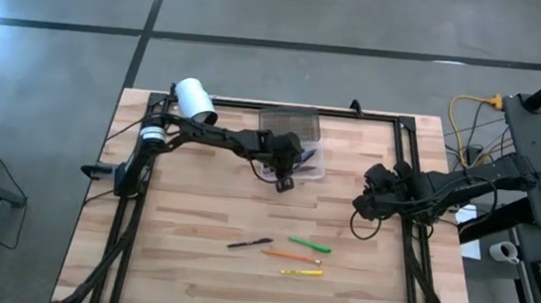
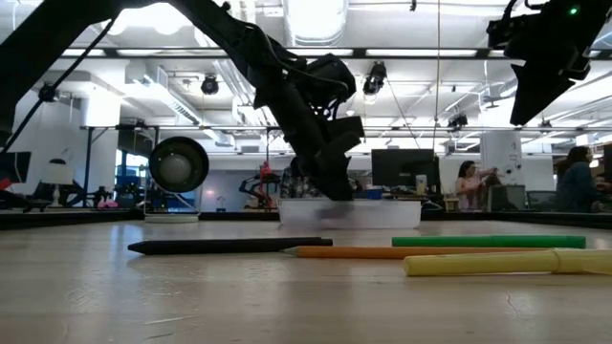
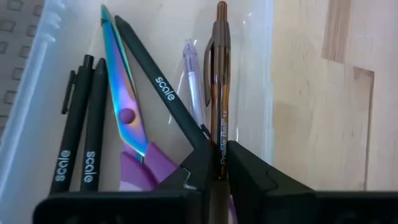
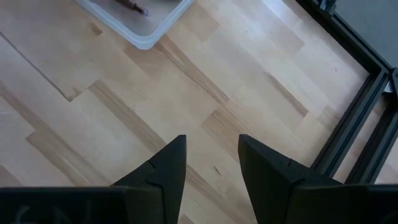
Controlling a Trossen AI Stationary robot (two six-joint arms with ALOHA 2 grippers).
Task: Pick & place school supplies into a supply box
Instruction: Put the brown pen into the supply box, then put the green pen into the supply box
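One brown pen [image 3: 220, 81] — pinched in left hand [image 3: 217, 163] | over supply box [image 3: 264, 74] | right hand [image 4: 211, 165] open — empty

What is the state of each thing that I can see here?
Supply box: lid open, supplies inside.
Brown pen: between the left hand fingers, over the box.
Scissors: closed, in the box.
Right hand: open, empty.
Four pens: lying on the table.
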